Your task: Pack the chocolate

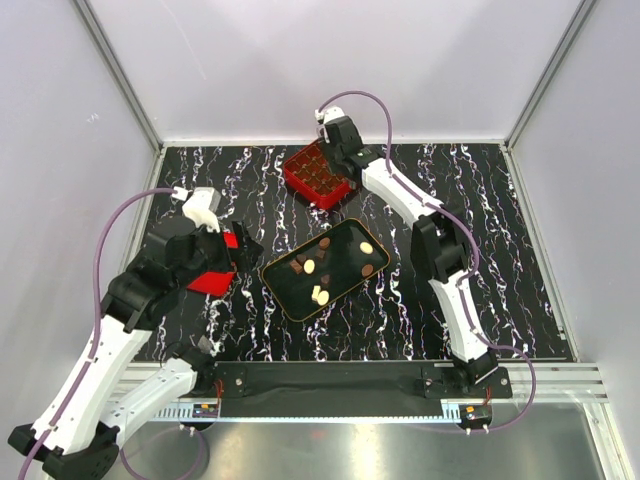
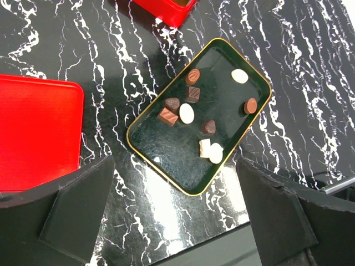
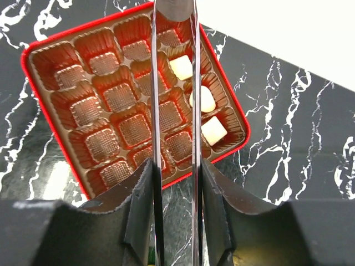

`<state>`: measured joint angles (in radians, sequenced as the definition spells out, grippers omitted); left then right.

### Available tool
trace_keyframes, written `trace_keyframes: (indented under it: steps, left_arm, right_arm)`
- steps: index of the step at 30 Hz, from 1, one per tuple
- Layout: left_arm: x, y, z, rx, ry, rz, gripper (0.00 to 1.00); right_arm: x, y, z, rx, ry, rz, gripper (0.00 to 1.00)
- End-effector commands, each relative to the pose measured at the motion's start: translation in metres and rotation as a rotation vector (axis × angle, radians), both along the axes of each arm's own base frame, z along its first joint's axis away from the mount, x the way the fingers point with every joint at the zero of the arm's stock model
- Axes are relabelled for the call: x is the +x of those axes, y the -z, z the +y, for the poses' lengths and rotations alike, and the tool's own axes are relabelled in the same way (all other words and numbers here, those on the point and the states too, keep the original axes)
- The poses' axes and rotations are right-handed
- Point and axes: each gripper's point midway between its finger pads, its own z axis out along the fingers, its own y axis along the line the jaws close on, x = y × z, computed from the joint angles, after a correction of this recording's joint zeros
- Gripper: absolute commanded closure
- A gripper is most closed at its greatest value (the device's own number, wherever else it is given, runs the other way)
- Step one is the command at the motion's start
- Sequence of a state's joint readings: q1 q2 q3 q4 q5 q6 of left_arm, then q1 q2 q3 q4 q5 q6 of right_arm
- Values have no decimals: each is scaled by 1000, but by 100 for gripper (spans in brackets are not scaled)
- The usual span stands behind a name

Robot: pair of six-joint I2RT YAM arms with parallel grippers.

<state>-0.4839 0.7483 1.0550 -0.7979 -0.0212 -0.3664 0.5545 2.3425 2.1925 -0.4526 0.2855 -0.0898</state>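
Observation:
Several chocolates lie loose in the black gold-rimmed tray (image 1: 275,290), some dark brown (image 2: 208,127) and some cream-white (image 2: 186,113). The red gridded box (image 1: 315,175) stands at the back. Three cream pieces (image 3: 206,100) sit in its right-hand cells; the other cells I can see are empty. My right gripper (image 3: 175,172) holds metal tongs (image 3: 157,111), whose two blades reach out over the box with a gap between them and nothing visible in it. My left gripper (image 2: 175,221) is open and empty, hovering above the table near the tray's left corner.
A flat red lid (image 2: 33,133) lies left of the tray, partly under my left arm (image 1: 190,255). The box's corner (image 2: 169,10) shows in the left wrist view. White walls enclose the black marbled table (image 1: 480,230) on three sides.

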Motion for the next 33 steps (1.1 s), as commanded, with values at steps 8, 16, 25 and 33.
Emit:
trace_keyframes:
  steps: [8, 16, 25, 33]
  left_arm:
    - [11, 16, 2, 43, -18, 8, 1]
    - [12, 14, 3, 54, -21, 6, 1]
    - [15, 15, 1, 50, -20, 9, 1]
    - [16, 14, -1, 40, -13, 11, 1]
  right_arm:
    - [24, 8, 15, 90, -71, -67, 58]
    - [29, 36, 13, 72, -39, -42, 58]
    - [31, 34, 6, 56, -19, -61, 56]
    - [29, 29, -2, 44, -1, -77, 53]
